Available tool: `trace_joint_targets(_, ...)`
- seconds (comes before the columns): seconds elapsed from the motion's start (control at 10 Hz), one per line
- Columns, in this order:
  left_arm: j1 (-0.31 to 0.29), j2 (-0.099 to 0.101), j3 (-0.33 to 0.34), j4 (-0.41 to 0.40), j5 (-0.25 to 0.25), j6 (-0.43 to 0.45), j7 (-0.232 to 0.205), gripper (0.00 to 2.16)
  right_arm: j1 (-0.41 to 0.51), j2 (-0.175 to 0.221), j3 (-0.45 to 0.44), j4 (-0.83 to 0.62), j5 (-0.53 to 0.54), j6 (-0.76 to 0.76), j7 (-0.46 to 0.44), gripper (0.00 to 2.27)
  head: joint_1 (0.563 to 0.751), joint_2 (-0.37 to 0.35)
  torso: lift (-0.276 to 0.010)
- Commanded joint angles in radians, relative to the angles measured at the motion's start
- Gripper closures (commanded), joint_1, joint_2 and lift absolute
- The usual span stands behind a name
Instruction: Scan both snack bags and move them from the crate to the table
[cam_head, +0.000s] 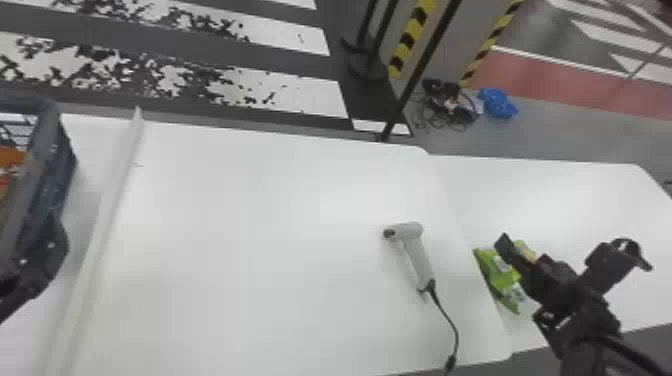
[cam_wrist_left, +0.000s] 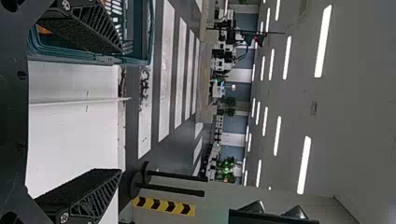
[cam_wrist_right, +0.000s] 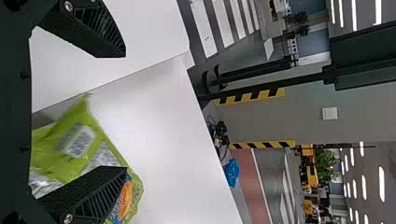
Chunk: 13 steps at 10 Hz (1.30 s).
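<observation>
Setting down one bag (cam_wrist_right: 60, 154) looks like the step in hand: it lies on the table (cam_wrist_right: 159, 121) just under your right gripper (cam_wrist_right: 123, 111), whose jaws are spread and pinch nothing. Your left gripper (cam_wrist_left: 121, 111) is spread too, beside the crate (cam_head: 52, 165), where something orange (cam_head: 9, 159), probably the second bag, sits past those jaws. Next, you likely need to lift the right jaws clear without a snag, then bring the left ones down into the crate. The scanner (cam_head: 417, 255) lies between both grippers.

Blue bundle (cam_head: 499, 103) beside, seemingly, cables (cam_head: 446, 106)
</observation>
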Motion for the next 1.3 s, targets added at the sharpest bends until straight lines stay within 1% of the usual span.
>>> trace_joint_targets(0.0,0.001,0.000,0.001,0.000,0.000,-0.001,0.000,0.08,0.018,0.000,-0.003,-0.016,-0.015,0.005,0.006,0.06,0.695,-0.350,-0.088)
trace_joint_targets(0.1,-0.001,0.000,0.002,0.000,0.000,-0.001,0.000,0.08,0.063,0.029,0.005,-0.077,-0.023,-0.020,0.035,0.06,0.695,-0.350,-0.088)
trace_joint_targets(0.2,-0.005,-0.002,-0.001,0.000,0.000,-0.001,0.000,0.08,0.115,0.058,0.035,-0.137,-0.022,-0.106,0.066,0.06,0.695,-0.350,-0.088)
trace_joint_targets(0.3,-0.007,-0.003,-0.002,0.000,0.000,-0.001,0.000,0.08,0.169,0.075,0.084,-0.191,-0.022,-0.204,0.090,0.06,0.695,-0.350,-0.088)
trace_joint_targets(0.4,-0.008,-0.005,-0.002,0.000,0.000,-0.001,0.000,0.08,0.204,0.089,0.140,-0.220,-0.005,-0.302,0.110,0.06,0.695,-0.350,-0.088)
trace_joint_targets(0.5,-0.007,-0.005,-0.002,0.001,0.000,-0.001,0.001,0.08,0.235,0.095,0.200,-0.243,0.012,-0.406,0.110,0.04,0.695,-0.350,-0.088)
trace_joint_targets(0.7,-0.008,-0.005,-0.001,0.004,0.000,-0.001,0.001,0.08,0.271,0.113,0.330,-0.269,0.087,-0.544,0.103,0.04,0.695,-0.337,-0.088)
trace_joint_targets(1.0,-0.014,-0.005,-0.001,0.011,0.000,-0.004,0.001,0.08,0.293,0.112,0.509,-0.255,0.235,-0.673,0.027,0.04,0.695,-0.181,-0.088)
trace_joint_targets(1.1,-0.016,-0.005,-0.001,0.011,0.000,-0.004,0.003,0.08,0.296,0.112,0.555,-0.248,0.275,-0.689,0.001,0.04,0.695,-0.157,-0.088)
trace_joint_targets(1.2,-0.022,-0.005,-0.002,0.017,0.000,-0.004,0.008,0.08,0.293,0.112,0.601,-0.231,0.302,-0.695,-0.026,0.04,0.695,-0.117,-0.088)
